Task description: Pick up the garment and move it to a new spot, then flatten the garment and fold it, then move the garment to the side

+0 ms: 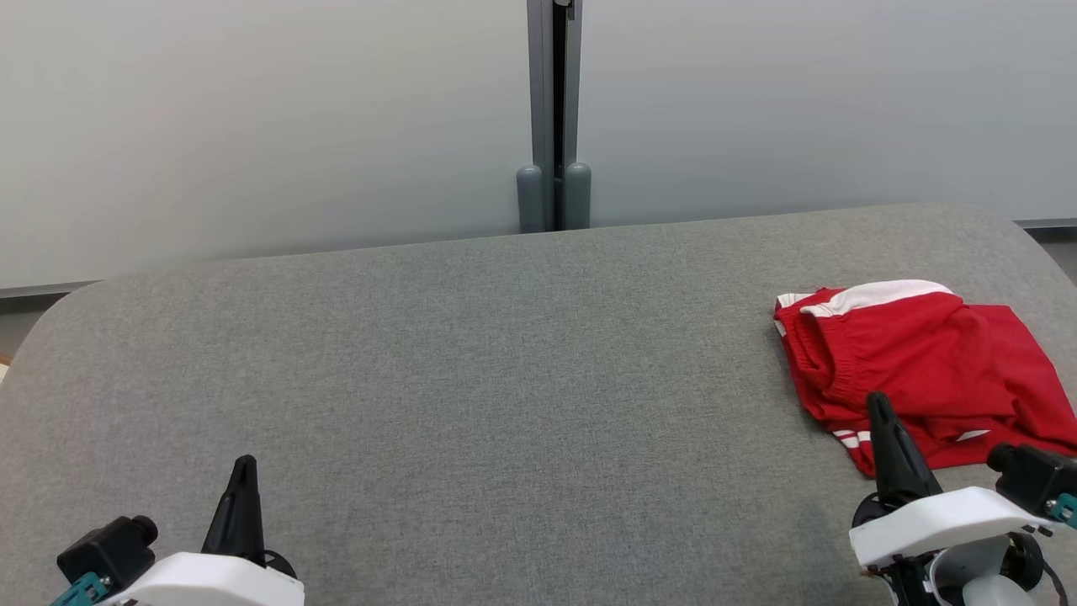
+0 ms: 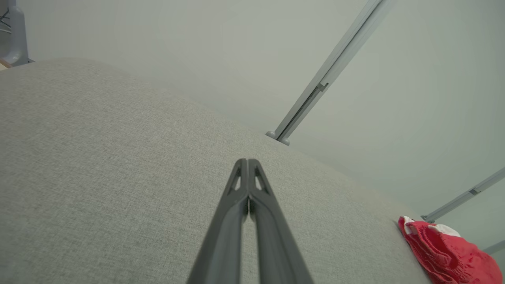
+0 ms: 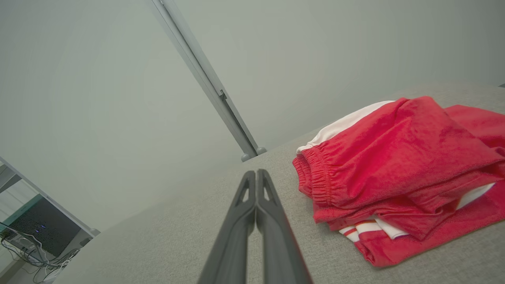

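Note:
The garment (image 1: 917, 370) is a pair of red shorts with white trim, lying loosely folded at the right end of the grey table (image 1: 505, 379). My right gripper (image 1: 879, 404) is shut and empty, its tip just in front of the garment's near edge. In the right wrist view its closed fingers (image 3: 256, 177) point past the left side of the garment (image 3: 394, 169). My left gripper (image 1: 244, 467) is shut and empty at the lower left, far from the garment. The left wrist view has the shut gripper (image 2: 247, 163) over bare cloth, with the garment (image 2: 446, 252) at the far right.
A pale wall with a grey vertical post (image 1: 554, 118) runs behind the table. The table's rounded corners lie at the far left and far right. A dark unit with cables (image 3: 35, 236) stands on the floor off the table's far end.

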You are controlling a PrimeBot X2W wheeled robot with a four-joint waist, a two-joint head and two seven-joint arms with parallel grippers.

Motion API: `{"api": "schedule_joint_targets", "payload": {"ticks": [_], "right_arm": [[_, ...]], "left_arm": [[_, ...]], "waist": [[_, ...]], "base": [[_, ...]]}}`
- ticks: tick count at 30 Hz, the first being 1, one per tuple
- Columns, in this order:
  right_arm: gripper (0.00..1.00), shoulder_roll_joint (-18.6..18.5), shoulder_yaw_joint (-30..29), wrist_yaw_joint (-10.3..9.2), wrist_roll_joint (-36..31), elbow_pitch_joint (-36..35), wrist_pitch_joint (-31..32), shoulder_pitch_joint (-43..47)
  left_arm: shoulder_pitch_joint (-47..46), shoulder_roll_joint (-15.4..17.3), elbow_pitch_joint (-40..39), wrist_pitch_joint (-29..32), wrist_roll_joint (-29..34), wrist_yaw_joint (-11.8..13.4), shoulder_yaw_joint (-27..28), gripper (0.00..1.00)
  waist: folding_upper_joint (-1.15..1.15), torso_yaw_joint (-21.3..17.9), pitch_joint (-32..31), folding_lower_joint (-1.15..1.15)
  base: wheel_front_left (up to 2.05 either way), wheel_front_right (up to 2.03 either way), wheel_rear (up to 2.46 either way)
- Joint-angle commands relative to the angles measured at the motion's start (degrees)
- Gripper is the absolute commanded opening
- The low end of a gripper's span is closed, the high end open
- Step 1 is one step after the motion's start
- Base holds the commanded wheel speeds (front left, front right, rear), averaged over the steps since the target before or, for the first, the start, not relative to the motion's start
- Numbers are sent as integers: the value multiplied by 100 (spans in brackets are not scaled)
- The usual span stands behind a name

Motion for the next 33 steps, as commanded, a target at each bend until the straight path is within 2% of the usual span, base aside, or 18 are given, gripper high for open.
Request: {"api": "schedule_joint_targets", "payload": {"ticks": [1, 15, 33], "right_arm": [[0, -18, -69, 0, 208, -126, 55, -109], [0, 78, -322, -1, 1390, -212, 317, -86], [0, 168, -568, 0, 2522, -297, 576, -62]], "left_arm": [[-206, 21, -61, 32, -175, -53, 95, 0], [-363, -149, 9, 345, -1166, -306, 383, 0], [-504, -314, 84, 648, -2110, -550, 660, 0]], "waist": [[0, 2, 3, 0], [0, 23, 40, 0], [0, 47, 82, 0]], "base": [[0, 0, 0], [0, 0, 0], [0, 0, 0]]}}
